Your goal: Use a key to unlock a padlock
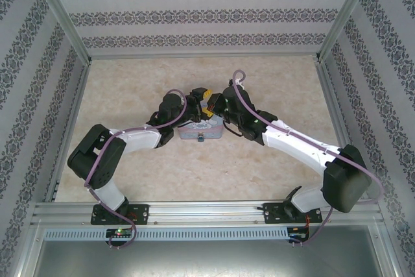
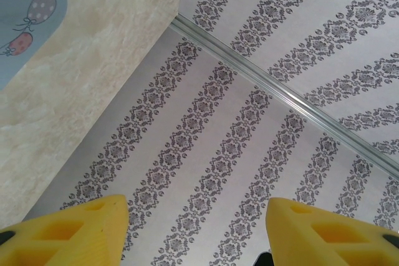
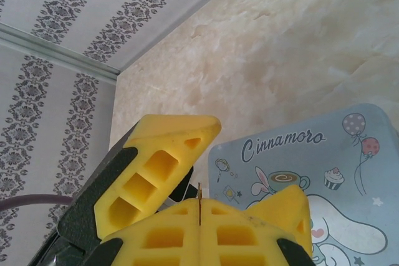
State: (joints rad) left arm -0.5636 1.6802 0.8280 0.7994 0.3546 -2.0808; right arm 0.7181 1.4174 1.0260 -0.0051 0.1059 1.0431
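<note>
My right gripper [image 3: 199,202] is shut on the key [image 3: 199,192], a thin metal sliver that stands up edge-on between its yellow pads. My left gripper's yellow fingers [image 3: 159,166] flank it, one upper left and one at the right. My left gripper [image 2: 196,216] is open, with just patterned wall between its tips. Both grippers meet over the back of the pastel blue tin [image 1: 200,133]: the left gripper [image 1: 196,108] and the right gripper [image 1: 213,104]. A tiny dark teal spot on the tin's near side is the padlock [image 1: 201,138], too small for detail.
The cartoon-printed tin lid [image 3: 324,172] lies just under the grippers on the marbled table [image 1: 272,82]. Patterned walls with metal posts [image 1: 61,11] close in the back and both sides. A metal rail [image 1: 207,211] runs along the near edge.
</note>
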